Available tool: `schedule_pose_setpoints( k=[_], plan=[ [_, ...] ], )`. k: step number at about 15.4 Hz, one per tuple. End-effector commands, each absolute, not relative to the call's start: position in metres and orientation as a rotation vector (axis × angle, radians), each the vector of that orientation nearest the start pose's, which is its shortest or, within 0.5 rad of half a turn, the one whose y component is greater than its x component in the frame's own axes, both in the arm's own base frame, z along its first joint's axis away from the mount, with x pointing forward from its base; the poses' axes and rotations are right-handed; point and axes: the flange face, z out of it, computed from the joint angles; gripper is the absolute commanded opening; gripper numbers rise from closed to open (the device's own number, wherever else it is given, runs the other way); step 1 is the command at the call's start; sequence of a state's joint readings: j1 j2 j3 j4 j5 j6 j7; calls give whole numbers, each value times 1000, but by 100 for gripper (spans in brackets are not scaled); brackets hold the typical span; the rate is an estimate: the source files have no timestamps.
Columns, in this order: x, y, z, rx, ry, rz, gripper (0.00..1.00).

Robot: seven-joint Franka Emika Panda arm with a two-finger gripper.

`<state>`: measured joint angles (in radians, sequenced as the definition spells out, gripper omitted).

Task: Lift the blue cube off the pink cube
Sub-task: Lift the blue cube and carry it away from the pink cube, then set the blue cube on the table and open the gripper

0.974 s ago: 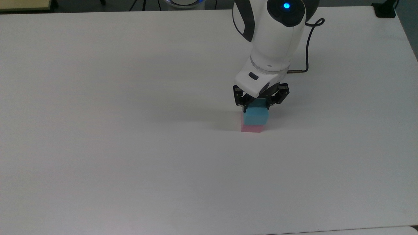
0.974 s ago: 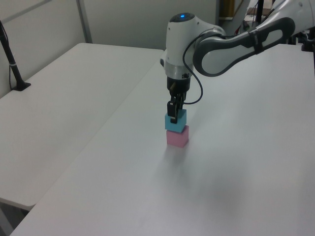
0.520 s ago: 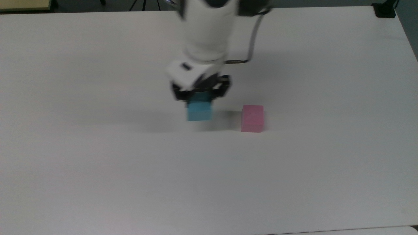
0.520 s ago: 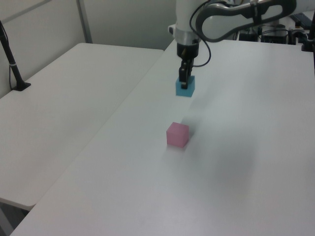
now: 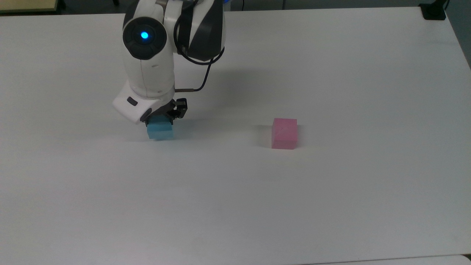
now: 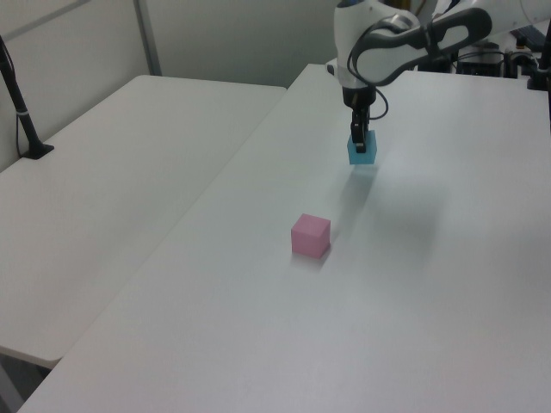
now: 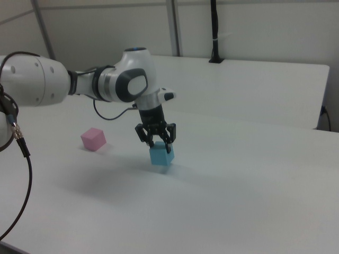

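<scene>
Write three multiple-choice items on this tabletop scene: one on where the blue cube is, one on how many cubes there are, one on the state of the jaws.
1. In the top view, where is the blue cube relative to the pink cube?
A. Stacked on it
B. Apart, to the top view's left
C. Apart, to the top view's right

2. How many cubes are on the white table?
A. Two
B. Three
C. Four

3. What is the gripper doing?
A. Open above the pink cube
B. Shut on the blue cube
C. Shut on the pink cube

Answers:
1. B, bare table separates them and the blue one is to the left.
2. A, one blue and one pink are seen.
3. B, in the right view the jaws straddle the blue cube's top, closed on its sides.
</scene>
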<state>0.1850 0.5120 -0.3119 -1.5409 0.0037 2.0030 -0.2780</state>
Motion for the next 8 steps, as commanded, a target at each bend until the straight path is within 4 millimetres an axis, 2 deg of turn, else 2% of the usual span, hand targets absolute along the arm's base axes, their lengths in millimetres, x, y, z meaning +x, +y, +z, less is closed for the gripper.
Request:
schedule_pose_setpoints(
  k=[1,2,3,4,6,8],
  plan=[
    [680,-50,355,-3261,-308,63,47],
    [682,-49,354,-3257,-273,38,54],
    [683,-49,352,-3252,-239,18,71],
    [681,-50,349,-3250,-207,18,99],
    [680,-54,352,-3249,-212,17,100],
    [679,-55,370,-3247,-184,-6,100]
  ],
)
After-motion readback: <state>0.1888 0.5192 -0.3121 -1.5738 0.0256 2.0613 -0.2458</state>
